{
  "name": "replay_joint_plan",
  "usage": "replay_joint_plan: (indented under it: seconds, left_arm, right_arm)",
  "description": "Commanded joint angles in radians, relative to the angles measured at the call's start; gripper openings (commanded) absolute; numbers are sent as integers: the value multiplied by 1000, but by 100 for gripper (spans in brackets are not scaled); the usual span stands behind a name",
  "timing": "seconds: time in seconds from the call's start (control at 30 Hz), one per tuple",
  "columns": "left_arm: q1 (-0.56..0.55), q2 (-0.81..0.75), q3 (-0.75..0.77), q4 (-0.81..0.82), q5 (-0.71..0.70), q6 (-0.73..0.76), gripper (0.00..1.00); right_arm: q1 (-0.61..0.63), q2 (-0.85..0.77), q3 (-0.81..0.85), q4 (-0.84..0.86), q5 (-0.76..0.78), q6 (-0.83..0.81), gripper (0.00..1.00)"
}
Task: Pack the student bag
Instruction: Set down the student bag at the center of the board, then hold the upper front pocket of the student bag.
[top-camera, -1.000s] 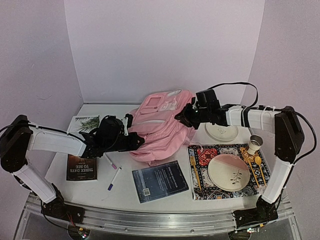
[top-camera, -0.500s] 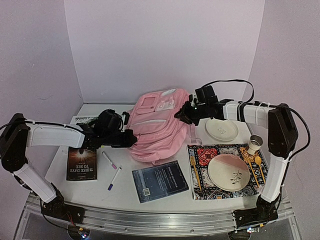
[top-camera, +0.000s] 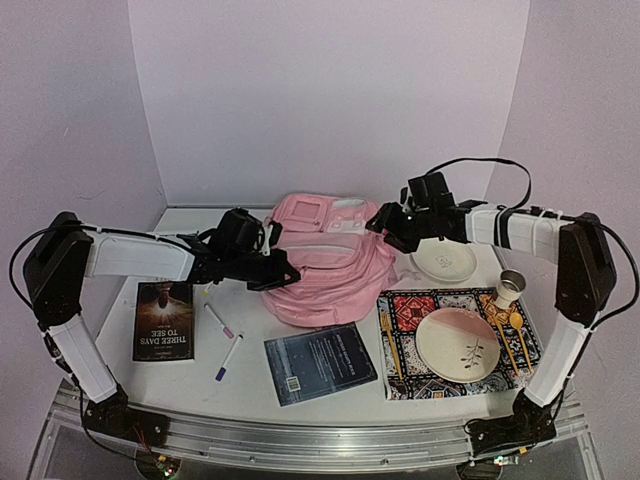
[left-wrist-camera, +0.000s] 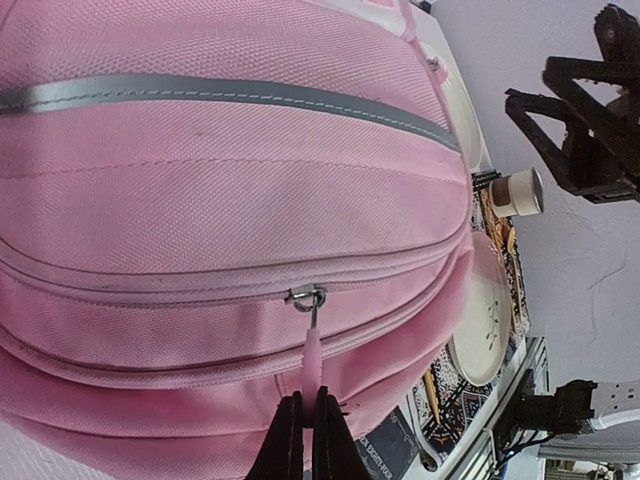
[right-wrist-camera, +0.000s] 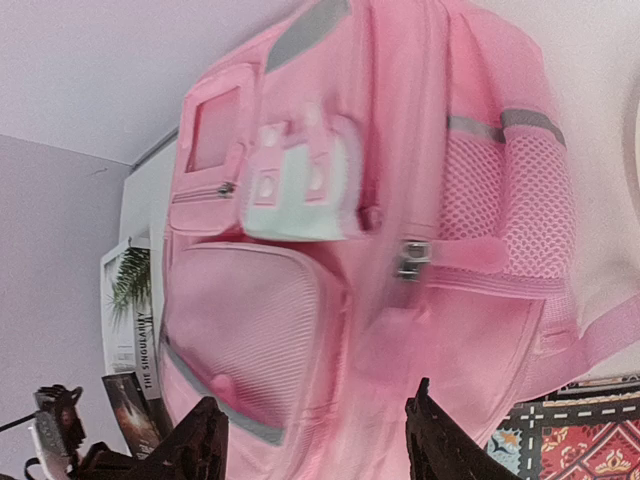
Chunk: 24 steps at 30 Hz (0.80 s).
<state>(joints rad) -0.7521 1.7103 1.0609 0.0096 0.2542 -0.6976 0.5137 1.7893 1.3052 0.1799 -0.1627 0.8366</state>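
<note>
Toward the back middle of the counter (top-camera: 250, 395), the student bag (top-camera: 330, 265) lies front up, slumped between my two arms. My left hand (left-wrist-camera: 308, 405) is pinched tight on the pink zip pull (left-wrist-camera: 313, 350). The metal slider (left-wrist-camera: 305, 296) sits just beyond the fingertips, and the zip either side of it looks closed. My right hand (right-wrist-camera: 315, 440) hangs over the bag's right side with its fingers spread, gripping nothing that I can see.

I judge this to be the opening step: nothing looks packed yet, and the dark book (top-camera: 320, 362) and a marker (top-camera: 228, 357) lie on the counter in front. Next I'd draw the pull along the curve of the zip track, keeping the tension in line with it. I'd also want the right hand pinning the fabric, so the soft bag doesn't simply drag along.
</note>
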Motion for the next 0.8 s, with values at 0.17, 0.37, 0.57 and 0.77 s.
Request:
replay_joint_plan:
  seconds: [0.17, 0.37, 0.57, 0.77]
  left_arm:
    - [-3, 25, 84, 83, 100, -39, 0]
    - [-3, 20, 95, 83, 113, -44, 0]
    - [-3, 6, 92, 84, 124, -54, 0]
    - [-3, -5, 90, 84, 131, -56, 0]
  right_arm:
    - [78, -149, -38, 55, 45, 69, 67]
    - [177, -94, -66, 92, 60, 190, 67]
    - [236, -78, -124, 142, 101, 330, 68]
    - [262, -59, -171, 147, 137, 456, 68]
